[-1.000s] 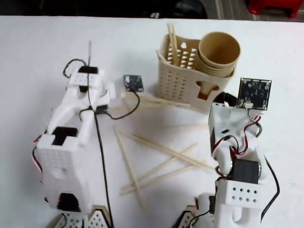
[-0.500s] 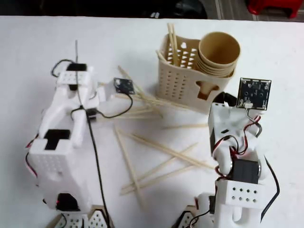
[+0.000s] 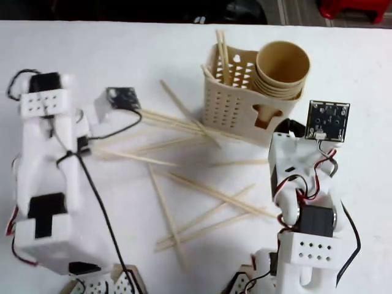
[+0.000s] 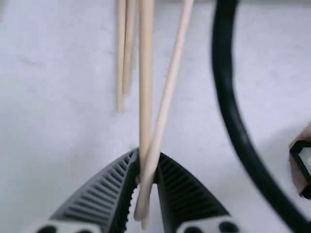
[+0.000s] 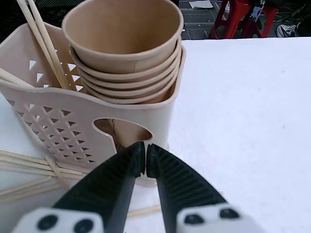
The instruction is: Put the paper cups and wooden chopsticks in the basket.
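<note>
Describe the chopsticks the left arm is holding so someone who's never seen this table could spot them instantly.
Start at the pale basket holding stacked paper cups; loose chopsticks lie scattered on the white table before it. At that spread's left end is the left gripper. You want the two chopsticks pinched between its dark ribbed jaws; the others on the table lie free.

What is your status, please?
Left gripper shut on two thin wooden chopsticks. Right gripper shut, empty, by beige plastic basket. Brown paper cups inside. Loose chopsticks on white table.

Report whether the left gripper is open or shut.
Shut: the left gripper pinches two chopsticks between its jaws in its wrist view.
</note>
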`<action>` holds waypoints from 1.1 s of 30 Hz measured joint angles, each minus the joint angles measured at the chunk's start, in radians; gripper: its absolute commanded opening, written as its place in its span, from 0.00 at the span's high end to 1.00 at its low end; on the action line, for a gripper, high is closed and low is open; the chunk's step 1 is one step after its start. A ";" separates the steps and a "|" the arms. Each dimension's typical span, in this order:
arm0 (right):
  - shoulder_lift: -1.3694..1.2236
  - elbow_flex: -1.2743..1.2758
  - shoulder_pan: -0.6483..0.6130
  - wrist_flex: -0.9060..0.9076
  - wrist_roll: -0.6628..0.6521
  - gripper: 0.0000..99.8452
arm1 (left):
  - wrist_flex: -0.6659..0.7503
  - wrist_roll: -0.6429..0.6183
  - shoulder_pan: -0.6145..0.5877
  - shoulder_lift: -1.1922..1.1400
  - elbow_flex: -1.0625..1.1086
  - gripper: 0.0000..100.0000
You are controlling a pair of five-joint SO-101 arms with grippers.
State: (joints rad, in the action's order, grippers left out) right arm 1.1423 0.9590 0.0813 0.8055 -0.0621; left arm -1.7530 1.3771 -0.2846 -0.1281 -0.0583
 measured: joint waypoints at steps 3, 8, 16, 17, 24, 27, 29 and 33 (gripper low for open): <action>0.000 0.000 0.000 0.000 0.000 0.98 | -0.006 0.000 -0.032 0.063 0.000 0.98; 0.000 0.000 0.000 0.000 0.000 0.98 | -0.006 -0.002 -0.054 0.149 0.000 0.98; 0.000 0.000 0.000 0.000 0.000 0.98 | 0.058 -0.135 -0.032 0.267 0.000 0.98; 0.000 0.000 0.000 0.000 0.000 0.98 | 0.077 -0.169 -0.021 0.285 0.000 0.98; 0.000 0.000 0.000 0.000 0.000 0.98 | 0.130 -0.393 0.068 0.423 0.000 0.98; 0.000 0.000 0.000 0.000 0.000 0.98 | 0.167 -0.494 0.103 0.477 0.000 0.98; 0.000 0.000 0.000 0.000 0.000 0.98 | 0.201 -0.565 0.124 0.508 0.000 0.98; 0.000 0.000 0.000 0.000 0.000 0.98 | 0.284 -0.709 0.193 0.557 0.000 0.98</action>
State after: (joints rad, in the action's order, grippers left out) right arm 1.1423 0.9590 0.0813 0.8055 -0.0621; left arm -1.4691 0.6682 -0.0913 0.4289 -0.0583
